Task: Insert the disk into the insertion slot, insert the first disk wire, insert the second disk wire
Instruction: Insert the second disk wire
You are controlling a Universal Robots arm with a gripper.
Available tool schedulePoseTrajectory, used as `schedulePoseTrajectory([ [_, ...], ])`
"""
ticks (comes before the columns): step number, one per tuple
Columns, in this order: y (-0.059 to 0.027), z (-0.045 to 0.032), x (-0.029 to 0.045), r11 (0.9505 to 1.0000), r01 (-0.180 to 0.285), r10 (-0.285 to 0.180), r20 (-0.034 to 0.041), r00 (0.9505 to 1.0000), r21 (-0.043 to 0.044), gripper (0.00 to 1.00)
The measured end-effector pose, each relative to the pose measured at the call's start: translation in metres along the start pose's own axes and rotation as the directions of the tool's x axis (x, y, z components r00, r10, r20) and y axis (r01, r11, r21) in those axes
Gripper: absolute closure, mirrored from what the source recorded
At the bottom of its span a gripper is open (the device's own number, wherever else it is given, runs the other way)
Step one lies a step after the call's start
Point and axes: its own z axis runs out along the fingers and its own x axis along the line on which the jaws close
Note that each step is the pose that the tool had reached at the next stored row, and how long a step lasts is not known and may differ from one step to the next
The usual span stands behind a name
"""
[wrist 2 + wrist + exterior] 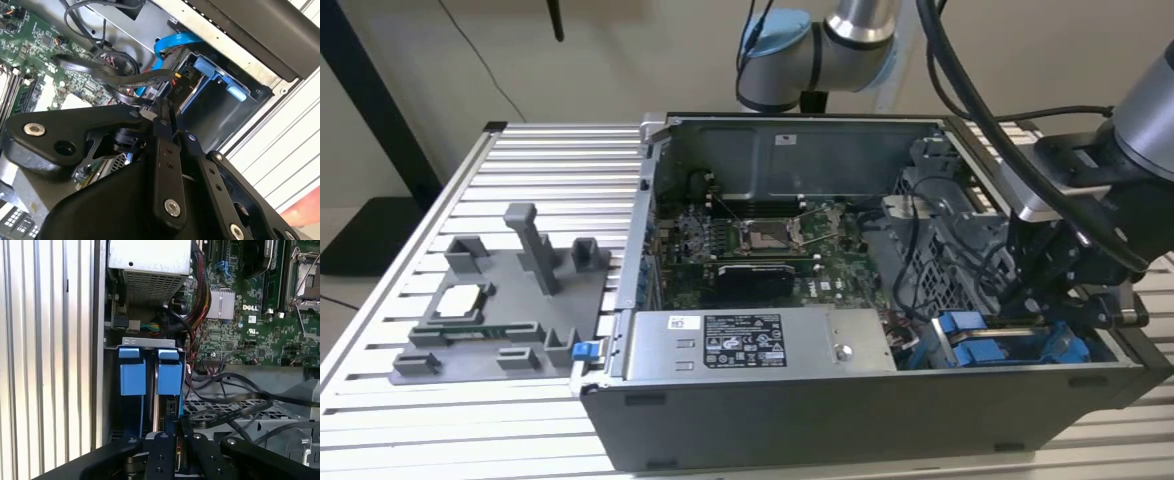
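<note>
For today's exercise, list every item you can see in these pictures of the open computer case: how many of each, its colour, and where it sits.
Computer case: one, dark grey, open, on the slatted table.
Slatted table: one, silver, under everything.
Motherboard: one, green, on the case floor.
Power-supply box: one, grey with a white label, along the case's near wall.
Insertion slot: one, grey with blue tabs, in the case corner at the exterior view's right.
Blue cable: one, curving above the slot.
Black cables: several, beside the slot.
Fixture tray: one, grey, on the table at the exterior view's left.
Gripper: one, black, over the slot.
</note>
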Motion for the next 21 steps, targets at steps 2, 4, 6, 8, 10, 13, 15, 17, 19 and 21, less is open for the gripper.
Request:
schedulePoseTrajectory([
  [2, -0.0007, 0.0007, 0.0001, 1.0000, -0.001, 0.001, 0.0007, 1.0000, 0.0002, 1.00],
  [4, -0.0011, 0.0014, 0.0002, 1.0000, -0.001, 0.001, 0.0021, 1.0000, 0.0003, 1.00],
  [6, -0.0012, 0.0022, 0.0003, 1.0000, -0.002, 0.002, 0.0032, 1.0000, 0.0003, 1.00],
  [8, -0.0013, 0.0029, 0.0004, 1.0000, -0.002, 0.002, 0.0030, 1.0000, 0.0004, 1.00],
  [10, -0.0014, 0.0037, 0.0006, 1.0000, -0.002, 0.002, 0.0031, 1.0000, 0.0003, 1.00],
  [13, -0.0014, 0.0050, 0.0008, 1.0000, -0.002, 0.002, 0.0030, 1.0000, 0.0003, 1.00],
  [15, -0.0013, 0.0070, 0.0011, 1.0000, -0.002, 0.002, 0.0023, 1.0000, 0.0002, 1.00],
  [17, -0.0013, 0.0092, 0.0014, 1.0000, -0.002, 0.002, 0.0022, 1.0000, 0.0003, 1.00],
  [19, -0.0012, 0.0099, 0.0015, 1.0000, -0.002, 0.002, 0.0034, 1.0000, 0.0003, 1.00],
  [21, -0.0014, 0.0089, 0.0012, 1.0000, -0.002, 0.002, 0.0088, 1.0000, 0.0005, 0.00],
])
